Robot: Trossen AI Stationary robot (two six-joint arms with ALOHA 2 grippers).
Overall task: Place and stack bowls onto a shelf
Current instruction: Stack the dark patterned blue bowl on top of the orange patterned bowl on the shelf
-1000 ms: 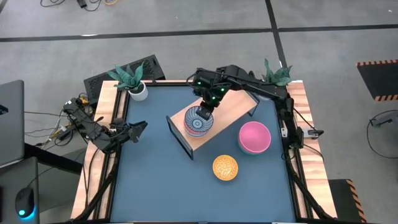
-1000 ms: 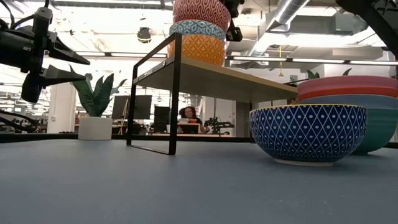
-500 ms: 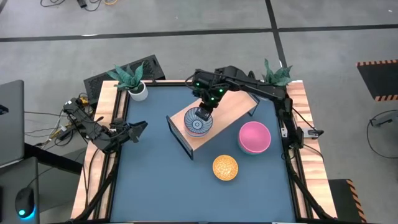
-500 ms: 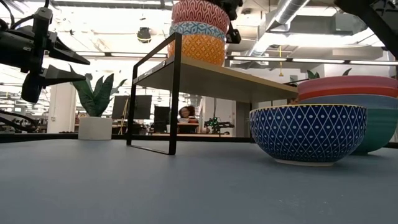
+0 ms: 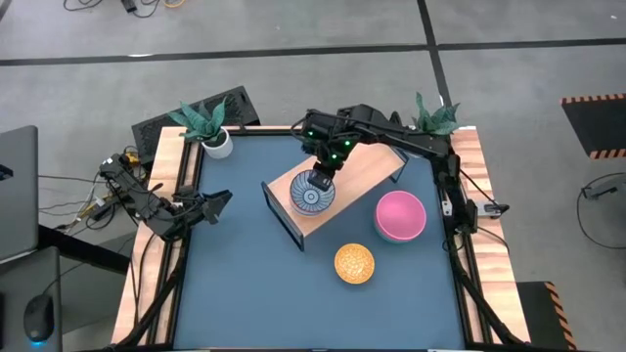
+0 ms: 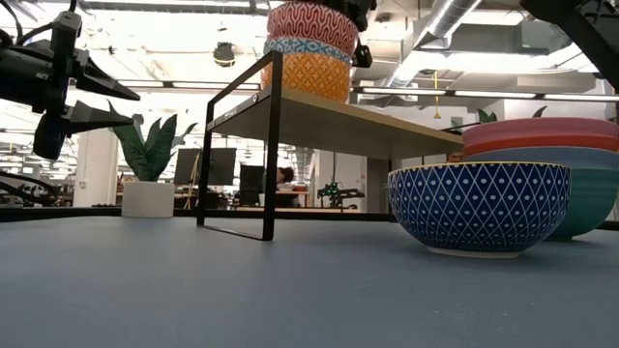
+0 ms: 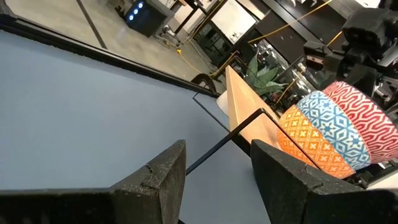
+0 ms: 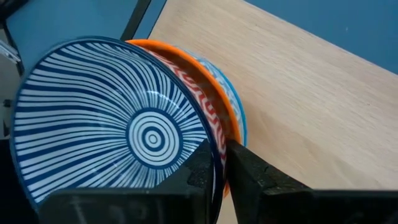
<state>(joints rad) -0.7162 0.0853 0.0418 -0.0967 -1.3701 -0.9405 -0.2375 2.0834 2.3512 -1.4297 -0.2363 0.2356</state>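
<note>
Bowls: our red bowl point(image 6: 311, 26) has sunk into the stack at the shelf's point(image 5: 364, 166) 8 o'clock end. Our right gripper point(image 8: 221, 163) still straddles its rim, fingers easing apart; release looks underway. Left gripper point(image 7: 214, 174) waits open at 9 o'clock.

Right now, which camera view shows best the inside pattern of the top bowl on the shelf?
The right wrist view: the top bowl fills it, blue-and-white rays around a bullseye. The high view shows the same inside, but small. The low and left wrist views show only its red patterned outside.
</note>
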